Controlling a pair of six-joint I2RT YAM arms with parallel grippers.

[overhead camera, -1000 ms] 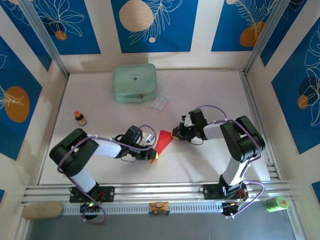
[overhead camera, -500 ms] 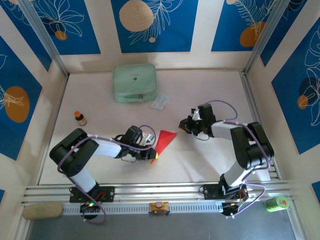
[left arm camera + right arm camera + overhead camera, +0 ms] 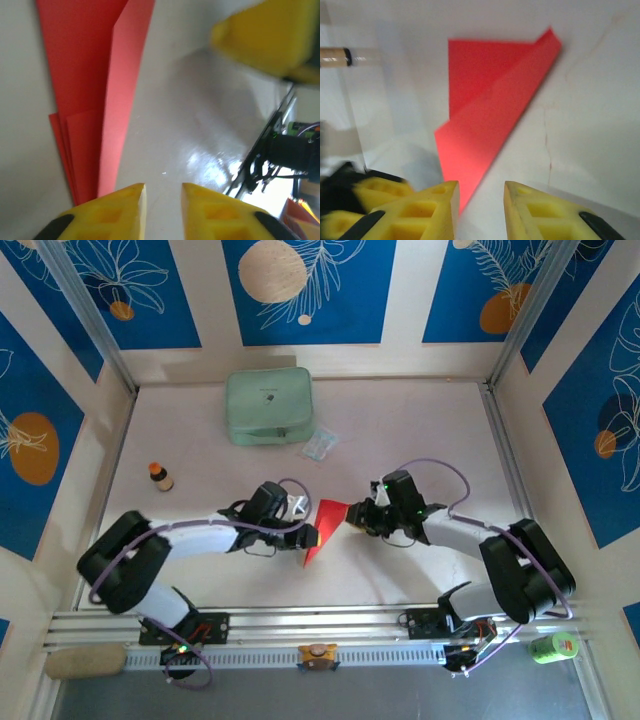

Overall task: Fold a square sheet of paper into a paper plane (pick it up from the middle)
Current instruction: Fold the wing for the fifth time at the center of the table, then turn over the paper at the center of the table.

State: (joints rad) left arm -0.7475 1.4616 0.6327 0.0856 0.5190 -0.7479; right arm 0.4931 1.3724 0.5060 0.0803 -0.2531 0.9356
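The red sheet of paper [image 3: 322,525] lies flat on the white table, folded into a slim pointed wedge with its point toward the near edge. My left gripper [image 3: 312,537] sits low at the wedge's left side. In the left wrist view its jaws [image 3: 163,192] stand open over bare table, with the layered red paper [image 3: 85,75] just to their left. My right gripper [image 3: 353,517] is at the wedge's wide upper right corner. Its jaws [image 3: 481,192] are open, and a corner of the red paper [image 3: 485,100] reaches down beside its left finger. Neither gripper holds anything.
A pale green pouch [image 3: 268,405] lies at the back, with a small clear packet [image 3: 320,446] by its right corner. A small bottle [image 3: 160,476] stands at the left. Metal rails [image 3: 300,625] run along the near edge. The two grippers are close together.
Both grippers have gone from shut to open. The right arm swung out, then came back to the paper's wide end. The left gripper rose slightly beside the paper.
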